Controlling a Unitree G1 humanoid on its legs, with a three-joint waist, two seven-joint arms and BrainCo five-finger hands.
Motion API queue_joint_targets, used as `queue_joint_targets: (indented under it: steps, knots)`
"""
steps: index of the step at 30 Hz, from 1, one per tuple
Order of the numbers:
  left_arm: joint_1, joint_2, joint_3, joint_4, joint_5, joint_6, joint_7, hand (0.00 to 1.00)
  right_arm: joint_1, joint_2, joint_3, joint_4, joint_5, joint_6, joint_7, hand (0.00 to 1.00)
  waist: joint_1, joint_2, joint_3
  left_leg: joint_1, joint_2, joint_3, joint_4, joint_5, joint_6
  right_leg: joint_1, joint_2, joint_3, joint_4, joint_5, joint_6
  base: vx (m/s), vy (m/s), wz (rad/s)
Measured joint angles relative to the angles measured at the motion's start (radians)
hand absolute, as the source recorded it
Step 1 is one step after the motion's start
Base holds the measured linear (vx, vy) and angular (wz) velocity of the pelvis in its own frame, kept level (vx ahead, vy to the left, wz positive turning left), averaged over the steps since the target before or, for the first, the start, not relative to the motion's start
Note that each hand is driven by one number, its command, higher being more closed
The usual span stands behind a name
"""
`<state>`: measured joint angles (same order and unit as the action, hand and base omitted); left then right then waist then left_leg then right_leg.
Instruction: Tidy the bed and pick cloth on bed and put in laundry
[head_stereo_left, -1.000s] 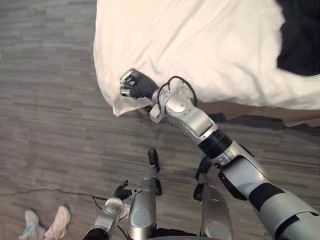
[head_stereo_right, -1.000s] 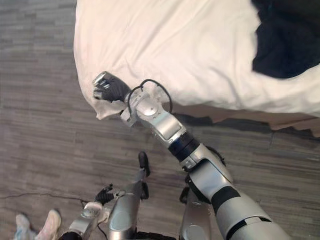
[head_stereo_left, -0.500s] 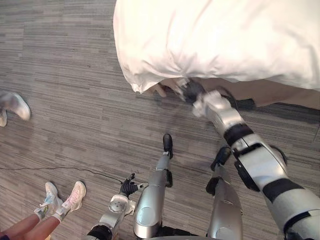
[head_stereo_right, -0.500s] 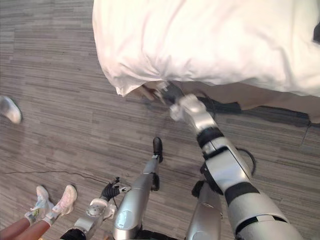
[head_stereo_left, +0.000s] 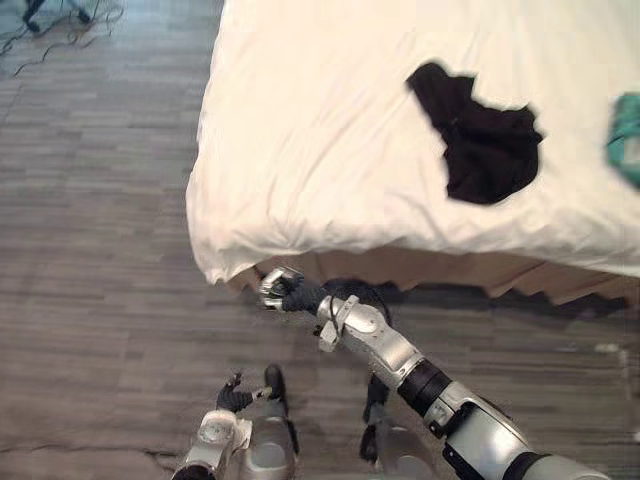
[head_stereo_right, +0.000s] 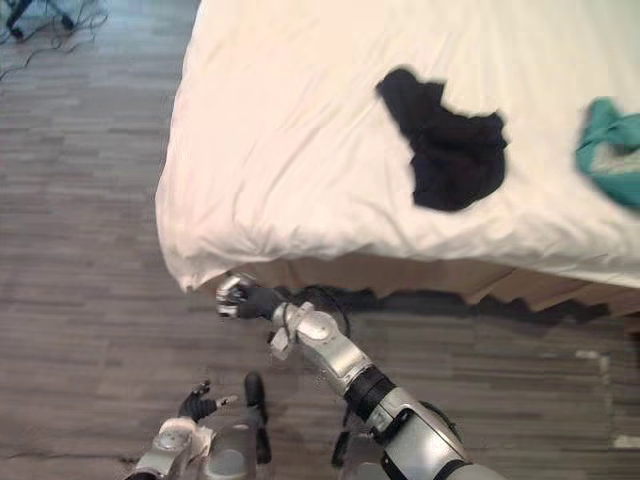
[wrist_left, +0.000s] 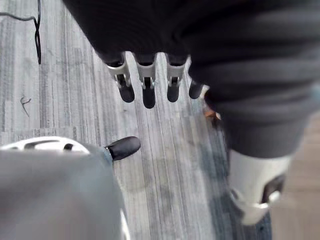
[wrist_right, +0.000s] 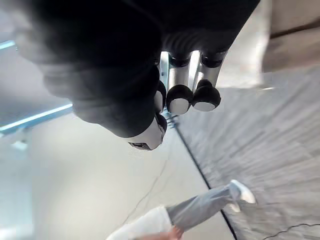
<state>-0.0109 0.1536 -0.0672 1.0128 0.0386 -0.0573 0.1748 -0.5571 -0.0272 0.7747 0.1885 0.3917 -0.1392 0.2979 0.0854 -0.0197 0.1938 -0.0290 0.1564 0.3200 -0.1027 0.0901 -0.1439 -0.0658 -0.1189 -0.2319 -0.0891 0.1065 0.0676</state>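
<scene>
The right robot hand (head_stereo_left: 282, 291) is hanging just below the bed (head_stereo_left: 470, 272) corner, fingers curled and apparently gripping nothing; a second ago it was clutching the sheet (head_stereo_left: 300, 150) there. The black cloth (head_stereo_left: 480, 145) is lying untouched on the bed, awaiting pickup. The left robot hand (head_stereo_left: 232, 398) is idling low, fingers relaxed.

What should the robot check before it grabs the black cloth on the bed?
1. Black cloth lying loose on the bed: ok.
2. Teal cloth also there: ok.
3. Right hand empty: ok, curled on nothing.
4. Right hand near the black cloth: not ok, it's below the bed's corner.
5. Left hand free: ok, relaxed, down low.
6. Where laundry goes: cannot tell.
</scene>
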Motion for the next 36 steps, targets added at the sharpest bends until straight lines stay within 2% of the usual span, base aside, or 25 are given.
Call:
queue_joint_targets:
  steps: [1, 3, 6, 7, 9, 11, 13, 16, 18, 19, 20, 22, 23, 24, 25, 26, 28, 29, 31, 33, 34, 35, 36]
  knots:
    - [0.010, -0.002, 0.004, 0.000, 0.000, 0.004, 0.001, 0.00, -0.026, 0.018, -0.003, -0.018, 0.000, 0.022, -0.028, 1.00, 0.000, 0.000, -0.015, 0.000, 0.002, 0.000, 0.000, 0.000, 0.000, 0.000, 0.002, -0.001, 0.000, 0.000, -0.001, 0.03, -0.021, 0.03]
    - [0.015, -0.002, 0.011, -0.003, -0.002, 0.006, 0.003, 0.00, -0.136, 0.040, -0.060, -0.015, -0.002, 0.102, -0.112, 1.00, 0.000, 0.001, -0.020, -0.006, 0.007, -0.001, 0.000, 0.006, -0.004, -0.002, 0.007, -0.004, 0.000, 0.003, -0.005, -0.01, -0.024, 0.05]
    - [0.006, -0.002, 0.011, -0.017, -0.007, -0.003, 0.020, 0.00, -0.229, 0.034, -0.162, -0.009, -0.023, 0.173, -0.189, 1.00, -0.001, 0.011, 0.010, -0.042, 0.011, -0.004, 0.000, 0.022, 0.000, -0.045, 0.008, -0.005, 0.019, 0.009, -0.012, -0.07, -0.010, 0.05]
    - [0.000, -0.002, 0.010, -0.024, -0.016, -0.006, 0.020, 0.00, -0.252, 0.029, -0.186, -0.007, -0.031, 0.180, -0.196, 1.00, -0.002, 0.015, 0.024, -0.056, 0.012, -0.005, 0.000, 0.024, 0.001, -0.062, 0.007, -0.005, 0.028, 0.009, -0.012, -0.14, -0.008, 0.05]
    - [-0.040, -0.003, 0.006, -0.062, -0.051, -0.026, 0.021, 0.00, -0.368, 0.006, -0.305, 0.035, -0.039, 0.191, -0.220, 1.00, -0.011, 0.032, 0.126, -0.110, 0.012, -0.027, 0.000, 0.048, -0.001, -0.118, 0.005, -0.013, 0.051, 0.015, -0.017, -0.17, -0.010, 0.15]
    - [-0.059, -0.006, -0.002, -0.094, -0.064, -0.027, 0.022, 0.00, -0.424, -0.026, -0.360, 0.071, -0.038, 0.189, -0.231, 1.00, -0.018, 0.052, 0.181, -0.148, 0.011, -0.039, -0.001, 0.064, 0.005, -0.147, 0.003, -0.027, 0.051, 0.020, -0.015, -0.17, -0.018, 0.22]
    - [-0.066, -0.009, -0.046, -0.131, -0.082, -0.024, 0.038, 0.00, -0.471, -0.105, -0.416, 0.140, -0.035, 0.187, -0.243, 1.00, -0.019, 0.087, 0.232, -0.204, 0.009, -0.067, -0.001, 0.088, 0.009, -0.189, 0.001, -0.041, 0.047, 0.035, -0.004, -0.14, -0.013, 0.24]
    - [-0.069, -0.007, -0.111, -0.160, -0.108, -0.023, 0.041, 0.00, -0.475, -0.203, -0.480, 0.244, -0.024, 0.187, -0.268, 1.00, -0.015, 0.122, 0.252, -0.269, 0.006, -0.093, -0.001, 0.107, 0.013, -0.239, 0.000, -0.064, 0.041, 0.051, -0.006, -0.09, -0.007, 0.20]
    - [-0.077, -0.006, -0.161, -0.181, -0.125, -0.022, 0.039, 0.00, -0.486, -0.265, -0.517, 0.324, -0.009, 0.185, -0.284, 1.00, -0.009, 0.147, 0.264, -0.304, 0.000, -0.104, -0.001, 0.120, 0.024, -0.261, -0.002, -0.071, 0.028, 0.072, -0.021, -0.06, 0.002, 0.15]
    - [-0.082, -0.008, -0.207, -0.200, -0.135, -0.023, 0.039, 0.00, -0.509, -0.316, -0.542, 0.396, 0.013, 0.177, -0.297, 1.00, -0.001, 0.173, 0.276, -0.323, -0.005, -0.111, -0.001, 0.123, 0.027, -0.274, -0.006, -0.075, 0.022, 0.079, -0.021, -0.04, 0.015, 0.13]
    - [-0.086, -0.010, -0.227, -0.206, -0.142, -0.023, 0.039, 0.00, -0.518, -0.343, -0.549, 0.418, 0.025, 0.164, -0.295, 1.00, 0.003, 0.186, 0.281, -0.331, -0.008, -0.112, -0.001, 0.124, 0.029, -0.280, -0.008, -0.076, 0.020, 0.081, -0.021, -0.04, 0.020, 0.12]
    - [-0.095, -0.009, -0.280, -0.218, -0.165, -0.023, 0.039, 0.00, -0.568, -0.393, -0.550, 0.456, 0.084, 0.091, -0.270, 1.00, 0.009, 0.236, 0.292, -0.358, -0.016, -0.114, -0.001, 0.127, 0.033, -0.303, -0.014, -0.078, 0.011, 0.091, -0.018, -0.03, 0.018, 0.05]
    - [-0.097, -0.009, -0.291, -0.217, -0.171, -0.024, 0.040, 0.00, -0.581, -0.399, -0.551, 0.480, 0.101, 0.075, -0.266, 1.00, 0.011, 0.244, 0.290, -0.359, -0.018, -0.114, -0.001, 0.128, 0.034, -0.305, -0.017, -0.078, 0.010, 0.092, -0.018, -0.03, 0.018, -0.01]
    - [-0.095, -0.008, -0.311, -0.217, -0.180, -0.027, 0.040, 0.00, -0.597, -0.411, -0.556, 0.535, 0.141, 0.038, -0.239, 1.00, 0.023, 0.257, 0.281, -0.362, -0.023, -0.114, -0.001, 0.128, 0.034, -0.309, -0.021, -0.073, 0.006, 0.094, -0.016, 0.00, 0.000, 0.00]
    - [-0.094, -0.007, -0.317, -0.215, -0.180, -0.030, 0.040, 0.00, -0.604, -0.415, -0.560, 0.559, 0.164, 0.025, -0.225, 1.00, 0.025, 0.263, 0.277, -0.363, -0.025, -0.114, -0.001, 0.128, 0.034, -0.309, -0.023, -0.072, 0.005, 0.094, -0.015, -0.04, 0.035, -0.01]
    - [-0.093, -0.003, -0.328, -0.213, -0.180, -0.051, 0.040, 0.00, -0.620, -0.417, -0.575, 0.615, 0.222, -0.007, -0.186, 1.00, 0.024, 0.270, 0.272, -0.366, -0.034, -0.114, -0.001, 0.125, 0.037, -0.315, -0.031, -0.070, 0.006, 0.096, -0.011, -0.04, 0.038, 0.01]
    - [-0.092, 0.009, -0.342, -0.214, -0.179, -0.085, 0.040, 0.00, -0.623, -0.431, -0.579, 0.642, 0.284, -0.015, -0.149, 1.00, 0.022, 0.272, 0.270, -0.371, -0.045, -0.113, -0.001, 0.112, 0.038, -0.319, -0.041, -0.066, 0.000, 0.104, 0.002, -0.05, 0.050, 0.01]
    - [-0.089, 0.020, -0.344, -0.214, -0.179, -0.109, 0.039, 0.00, -0.616, -0.436, -0.613, 0.660, 0.319, -0.016, -0.114, 1.00, 0.017, 0.272, 0.270, -0.369, -0.055, -0.110, -0.001, 0.106, 0.046, -0.319, -0.052, -0.061, 0.000, 0.106, 0.011, -0.07, 0.078, 0.01]
    - [-0.080, 0.032, -0.341, -0.218, -0.179, -0.131, 0.038, 0.00, -0.589, -0.432, -0.672, 0.660, 0.347, -0.009, -0.093, 1.00, 0.011, 0.272, 0.270, -0.356, -0.068, -0.100, -0.001, 0.103, 0.051, -0.314, -0.066, -0.052, 0.000, 0.110, 0.022, -0.06, 0.074, -0.06]
    - [-0.026, 0.037, -0.286, -0.237, -0.178, -0.158, 0.036, 0.00, -0.509, -0.357, -0.815, 0.658, 0.390, -0.006, -0.055, 1.00, -0.027, 0.266, 0.274, -0.313, -0.093, -0.065, -0.001, 0.090, 0.070, -0.282, -0.087, -0.013, 0.000, 0.109, 0.036, -0.03, 0.083, -0.22]
    - [0.007, 0.036, -0.255, -0.240, -0.176, -0.167, 0.034, 0.00, -0.448, -0.294, -0.889, 0.656, 0.412, -0.005, -0.053, 0.00, -0.050, 0.258, 0.275, -0.282, -0.098, -0.043, -0.001, 0.080, 0.078, -0.263, -0.096, 0.005, -0.001, 0.108, 0.040, 0.01, 0.054, -0.29]
    - [0.019, 0.035, -0.241, -0.240, -0.175, -0.170, 0.032, 0.00, -0.406, -0.264, -0.923, 0.656, 0.414, -0.004, -0.053, 0.00, -0.054, 0.251, 0.273, -0.265, -0.099, -0.025, -0.001, 0.075, 0.077, -0.254, -0.099, 0.016, -0.001, 0.107, 0.042, 0.04, 0.036, -0.57]
    - [0.044, 0.026, -0.198, -0.243, -0.166, -0.173, 0.019, 0.00, -0.253, -0.190, -1.018, 0.661, 0.414, 0.009, -0.074, 0.00, -0.059, 0.227, 0.269, -0.223, -0.101, 0.007, -0.001, 0.059, 0.076, -0.231, -0.100, 0.046, -0.001, 0.101, 0.052, 0.05, -0.009, -0.58]
